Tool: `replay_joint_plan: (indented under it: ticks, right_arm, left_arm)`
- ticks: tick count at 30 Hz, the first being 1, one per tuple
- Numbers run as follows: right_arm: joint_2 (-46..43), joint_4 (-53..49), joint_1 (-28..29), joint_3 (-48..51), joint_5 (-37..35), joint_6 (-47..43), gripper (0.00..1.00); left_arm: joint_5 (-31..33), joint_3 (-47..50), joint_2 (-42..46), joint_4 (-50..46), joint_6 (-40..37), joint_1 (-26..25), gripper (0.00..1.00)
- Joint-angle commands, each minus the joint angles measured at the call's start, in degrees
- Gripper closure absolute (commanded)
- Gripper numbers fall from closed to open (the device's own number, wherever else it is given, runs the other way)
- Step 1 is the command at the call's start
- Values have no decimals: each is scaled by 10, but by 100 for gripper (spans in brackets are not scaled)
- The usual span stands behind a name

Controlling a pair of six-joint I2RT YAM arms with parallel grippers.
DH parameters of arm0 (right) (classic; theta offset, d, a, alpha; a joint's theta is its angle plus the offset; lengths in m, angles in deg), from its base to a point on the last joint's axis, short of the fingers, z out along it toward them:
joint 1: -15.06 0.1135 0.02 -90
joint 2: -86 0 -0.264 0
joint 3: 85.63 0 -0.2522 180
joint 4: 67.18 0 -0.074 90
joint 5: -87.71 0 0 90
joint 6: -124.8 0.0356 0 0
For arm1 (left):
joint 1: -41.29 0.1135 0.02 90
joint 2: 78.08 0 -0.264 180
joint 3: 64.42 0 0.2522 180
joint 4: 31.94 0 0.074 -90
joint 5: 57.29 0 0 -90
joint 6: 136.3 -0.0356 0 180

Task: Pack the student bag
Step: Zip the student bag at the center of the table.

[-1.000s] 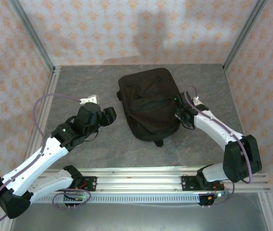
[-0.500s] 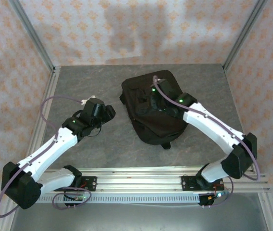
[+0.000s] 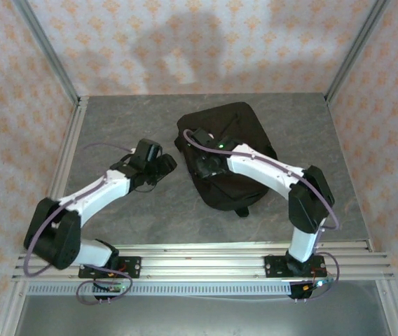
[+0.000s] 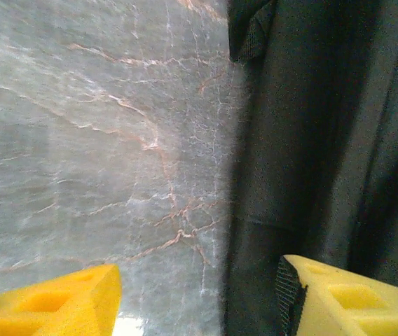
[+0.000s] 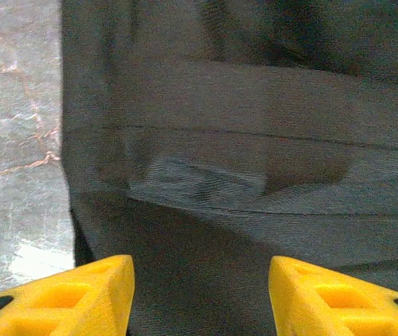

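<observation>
Bag (image 3: 237, 122) lies flat on the grey marbled bench (image 3: 115, 119), just off centre toward 1 o'clock. It's black woven fabric, soft and slumped, and probably light, so it'll fold rather than lift stiff. Pinch a seam (image 5: 241, 134), not flat panel. Left jaws open at the bag's 9 o'clock edge, right jaws open over its front, both gripping nothing.
</observation>
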Motion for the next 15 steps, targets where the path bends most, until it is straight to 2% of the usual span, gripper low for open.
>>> replay_joint_plan:
  ticks: [1, 7, 15]
  right_arm:
    - [-45, 27, -20, 30, -7, 38, 48]
    - [-90, 53, -38, 79, 17, 54, 49]
    - [-127, 64, -44, 125, 42, 53, 50]
  left_arm:
    - [-35, -43, -46, 75, -5, -12, 38]
    - [-44, -75, -122, 152, -10, -17, 39]
    - [-81, -114, -197, 223, 9, -16, 53]
